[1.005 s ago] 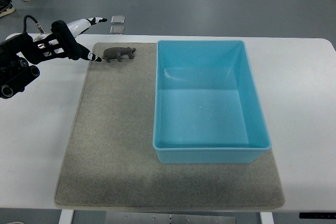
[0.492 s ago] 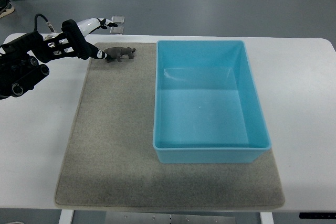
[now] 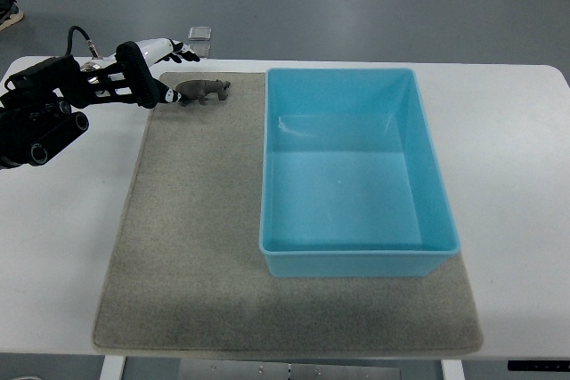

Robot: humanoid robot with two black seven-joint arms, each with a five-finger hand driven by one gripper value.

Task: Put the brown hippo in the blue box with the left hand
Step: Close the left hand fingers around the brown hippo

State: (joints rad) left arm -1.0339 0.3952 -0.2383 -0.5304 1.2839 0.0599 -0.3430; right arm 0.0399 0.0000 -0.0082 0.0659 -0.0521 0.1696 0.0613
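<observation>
- The left hand (image 3: pixel 142 73) reaches in from the picture's left edge, its fingers spread apart and holding nothing.
- One dark fingertip (image 3: pixel 167 96) sits right at the rear end of the brown hippo (image 3: pixel 203 90); whether it actually touches cannot be told from this view. A white finger (image 3: pixel 169 45) points past the table's far edge, above the toy.
- The brown hippo stands on the grey mat (image 3: pixel 196 246) near its far left corner, just beside the blue box (image 3: pixel 353 169) but apart from its left wall.
- The blue box rests on the right part of the mat, with nothing inside it.
- The mat lies on the white table (image 3: pixel 517 175).
- Compared with half a second ago, the hand has shifted slightly to the right and toward the near edge, so the upper finger now lies closer over the hippo. The hippo and the box have not moved.
</observation>
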